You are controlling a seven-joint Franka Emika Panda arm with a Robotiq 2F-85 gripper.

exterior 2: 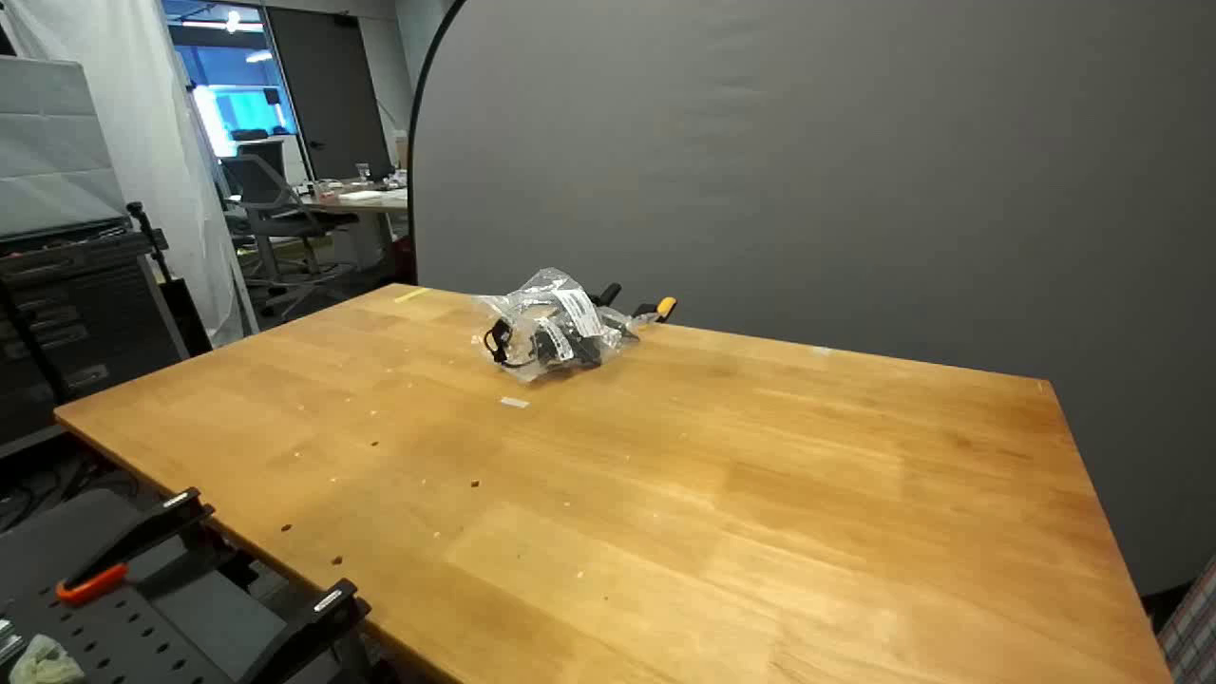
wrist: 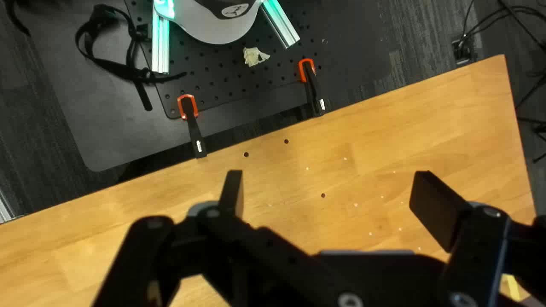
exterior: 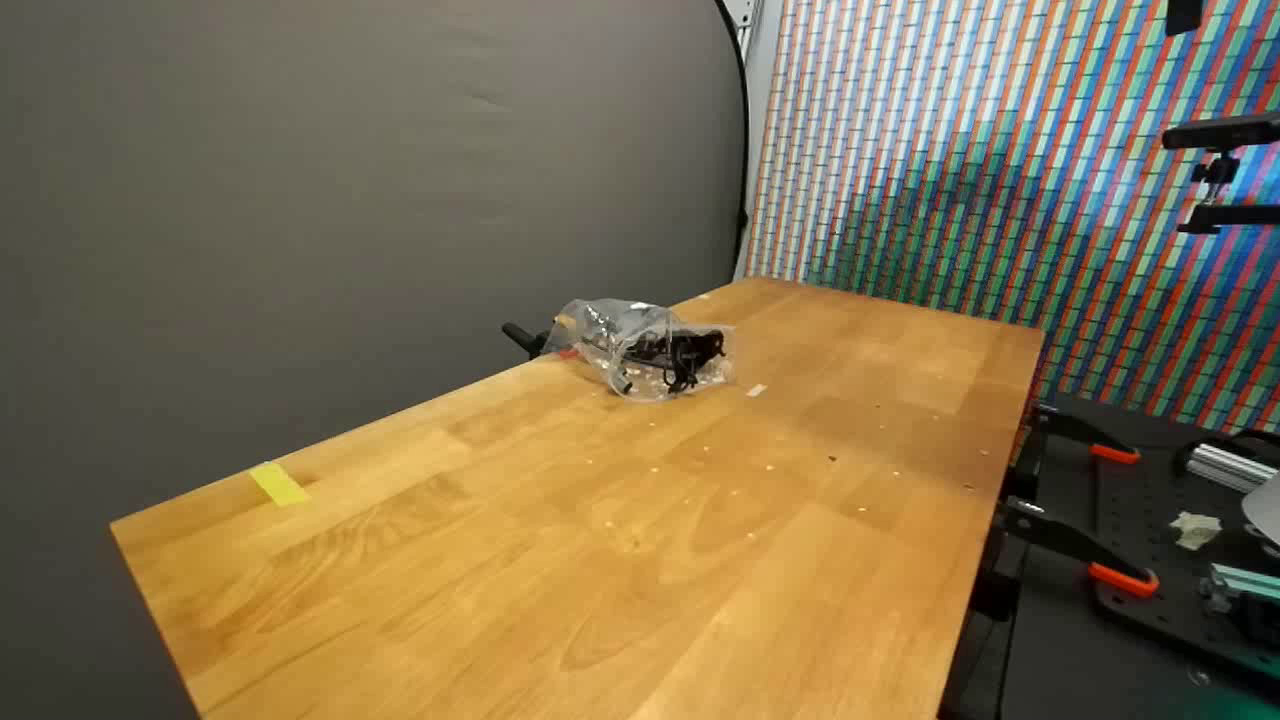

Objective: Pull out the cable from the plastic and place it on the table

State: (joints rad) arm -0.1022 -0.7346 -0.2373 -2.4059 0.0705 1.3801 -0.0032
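- The clear plastic bag (exterior: 630, 342) lies crumpled on the wooden tabletop (exterior: 600, 600), close to the long edge that faces the grey backdrop (exterior: 350, 200).
- Inside it, showing through the film in both exterior views, is the black cable (exterior: 684, 355), bunched toward one end of the bag. In an exterior view a thin loop of it curves close to that end; whether any of it pokes out of the film cannot be told.
- More dark bulk sits toward the middle of the bag, too hidden by creases and glare to make out.
- Two white labels (exterior 2: 579, 312) show at the bag; it cannot be told whether they are on the film or on the contents.
- Whether the bag's mouth is open or sealed cannot be told.
- The claw (wrist: 328, 194), in the wrist view, has its fingers (wrist: 439, 209) spread wide, with tabletop wood visible between them; it is apart from the bag.
- A small whitish strip (exterior 2: 514, 402) is just beside the bag, and a yellow tape strip (exterior: 280, 484) marks the tabletop near a corner.
- Two black clamps (wrist: 195, 132) with orange ends reach from a perforated black plate (wrist: 222, 81) to the tabletop's opposite long edge.
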